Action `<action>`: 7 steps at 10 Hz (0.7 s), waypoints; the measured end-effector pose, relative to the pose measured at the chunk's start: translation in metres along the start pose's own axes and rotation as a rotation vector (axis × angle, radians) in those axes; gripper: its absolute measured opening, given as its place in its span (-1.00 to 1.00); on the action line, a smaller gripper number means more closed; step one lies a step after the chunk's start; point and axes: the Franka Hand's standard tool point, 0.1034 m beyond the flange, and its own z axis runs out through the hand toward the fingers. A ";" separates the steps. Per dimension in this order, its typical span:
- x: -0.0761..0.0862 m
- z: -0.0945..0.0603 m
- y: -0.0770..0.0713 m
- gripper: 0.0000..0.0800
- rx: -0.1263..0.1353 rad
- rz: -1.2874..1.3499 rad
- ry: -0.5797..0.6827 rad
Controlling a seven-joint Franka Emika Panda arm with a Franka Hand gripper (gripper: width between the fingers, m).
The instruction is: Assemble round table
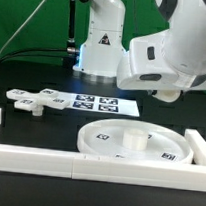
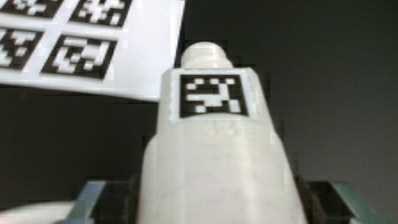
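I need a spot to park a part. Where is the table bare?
Bare table lies on the exterior view's left, between the cross piece, the front rail and the disc. The strip between marker board and disc is narrow. That view's right is crowded: disc close to the right rail, arm overhead.

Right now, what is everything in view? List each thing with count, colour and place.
round disc: one, white, tagged, low in the exterior view, short stub at its centre.
cross-shaped piece: one, white, flat at the exterior view's left.
post: one, white, tagged, between the gripper's fingers.
marker board: one, white, four tags, behind the round disc.
border rails: several, white, front and sides.
arm: one, white, exterior view's upper right.
gripper: one, dark fingers, shut on the post.
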 end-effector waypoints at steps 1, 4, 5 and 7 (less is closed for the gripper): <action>-0.001 0.003 0.000 0.02 -0.001 0.000 -0.009; 0.015 -0.010 0.009 0.02 -0.004 -0.043 0.208; 0.011 -0.023 0.015 0.02 -0.004 -0.052 0.254; 0.006 -0.053 0.016 0.02 -0.010 -0.068 0.348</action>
